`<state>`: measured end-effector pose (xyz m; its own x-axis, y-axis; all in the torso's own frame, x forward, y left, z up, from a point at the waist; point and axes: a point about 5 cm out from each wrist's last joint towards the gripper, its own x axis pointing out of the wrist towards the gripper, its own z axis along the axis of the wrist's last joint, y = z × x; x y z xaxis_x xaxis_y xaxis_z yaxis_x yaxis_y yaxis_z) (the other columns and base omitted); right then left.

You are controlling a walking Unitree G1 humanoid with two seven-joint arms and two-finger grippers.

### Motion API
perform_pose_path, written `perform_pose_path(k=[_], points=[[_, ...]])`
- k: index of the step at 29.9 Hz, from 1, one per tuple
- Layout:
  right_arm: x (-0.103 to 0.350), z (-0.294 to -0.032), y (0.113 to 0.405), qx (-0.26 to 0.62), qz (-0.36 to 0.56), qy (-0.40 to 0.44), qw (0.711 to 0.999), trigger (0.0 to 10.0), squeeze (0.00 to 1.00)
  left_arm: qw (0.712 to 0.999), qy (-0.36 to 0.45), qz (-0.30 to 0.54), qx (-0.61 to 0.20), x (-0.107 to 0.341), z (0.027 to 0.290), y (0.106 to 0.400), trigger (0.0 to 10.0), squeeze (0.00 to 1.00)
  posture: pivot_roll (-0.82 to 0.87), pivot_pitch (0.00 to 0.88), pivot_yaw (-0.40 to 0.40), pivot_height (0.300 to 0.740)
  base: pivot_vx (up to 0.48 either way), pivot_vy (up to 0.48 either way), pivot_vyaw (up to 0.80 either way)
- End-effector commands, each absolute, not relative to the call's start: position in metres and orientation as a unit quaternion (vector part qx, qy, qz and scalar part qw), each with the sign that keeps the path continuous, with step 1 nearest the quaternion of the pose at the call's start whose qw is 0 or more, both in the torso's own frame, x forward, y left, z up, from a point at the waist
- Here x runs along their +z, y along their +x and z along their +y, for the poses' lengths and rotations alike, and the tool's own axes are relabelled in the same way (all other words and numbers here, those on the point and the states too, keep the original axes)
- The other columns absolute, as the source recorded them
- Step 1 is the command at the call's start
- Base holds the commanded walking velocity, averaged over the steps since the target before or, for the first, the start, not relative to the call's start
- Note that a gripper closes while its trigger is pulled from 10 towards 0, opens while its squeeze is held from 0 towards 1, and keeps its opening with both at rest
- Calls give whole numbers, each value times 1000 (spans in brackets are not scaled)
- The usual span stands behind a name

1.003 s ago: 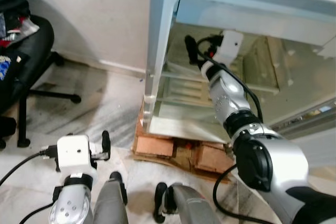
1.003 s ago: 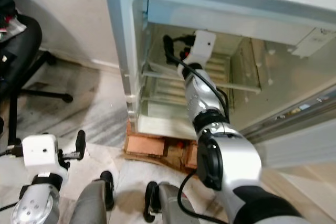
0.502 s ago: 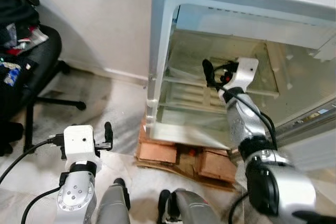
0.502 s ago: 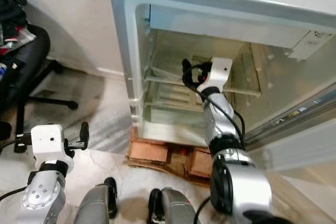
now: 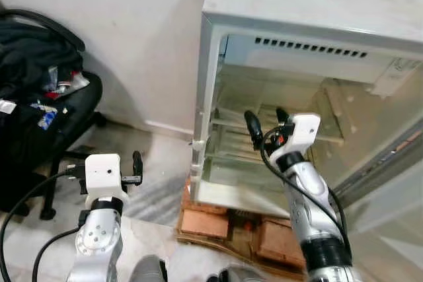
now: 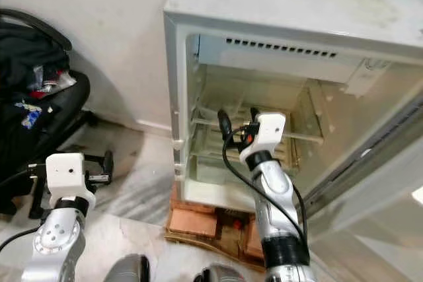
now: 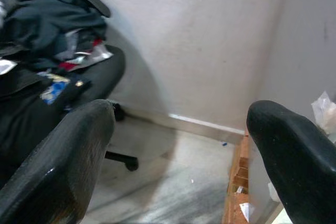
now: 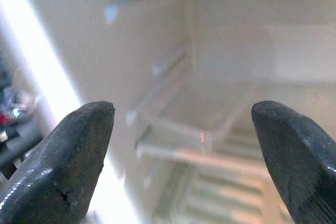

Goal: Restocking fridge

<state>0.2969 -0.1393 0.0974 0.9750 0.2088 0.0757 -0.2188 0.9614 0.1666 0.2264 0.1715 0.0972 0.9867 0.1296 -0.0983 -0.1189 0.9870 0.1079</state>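
Right pincer [image 5: 264, 123] empty, fingers apart, at the open fridge [image 5: 277, 44] mouth by bare shelves [image 6: 291, 138]. Left pincer [image 7: 181, 156] apart, idle near chair [image 5: 39, 117]. No stock visible; next likely fetch an item.

The left gripper [image 7: 181, 150] has its two black fingers [image 7: 58, 166] spread wide with nothing between them. Beyond them stands a pale wall [image 7: 199, 40] with a skirting strip along the grey floor [image 7: 173, 187]. A black office chair [image 7: 58, 82] — heaped with dark clothes [image 7: 47, 24] — sits against the wall, and orange bricks [image 7: 239, 182] line the other side.
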Motion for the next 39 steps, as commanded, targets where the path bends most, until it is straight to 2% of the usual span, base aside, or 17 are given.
perform_pose_path(k=[1, 15, 20, 27, 39], points=[[106, -136, 295, 112, -38, 76, 990, 10000, 0, 995, 58, 61, 62, 92, 176, 225, 10000, 0, 125, 5, -69, 740, -341, 0, 0], [92, -146, 283, 97, 11, 45, 994, 10000, 0, 995, 62, 62, 54, 86, 176, 229, 10000, 0, 95, 0, -60, 740, -328, 0, 0], [96, -143, 284, 94, 2, 44, 995, 10000, 0, 995, 68, 54, 51, 87, 175, 232, 10000, 0, 90, 0, -53, 740, 0, 0, 0], [90, -155, 280, 54, 16, 45, 997, 10000, 0, 995, 70, 55, 35, 87, 176, 233, 10000, 0, 82, 0, -49, 740, 0, 0, 0], [79, -162, 272, 53, 40, 36, 997, 10000, 0, 996, 66, 59, 26, 83, 171, 231, 10000, 0, 71, 5, -46, 740, 0, -470, 0]])
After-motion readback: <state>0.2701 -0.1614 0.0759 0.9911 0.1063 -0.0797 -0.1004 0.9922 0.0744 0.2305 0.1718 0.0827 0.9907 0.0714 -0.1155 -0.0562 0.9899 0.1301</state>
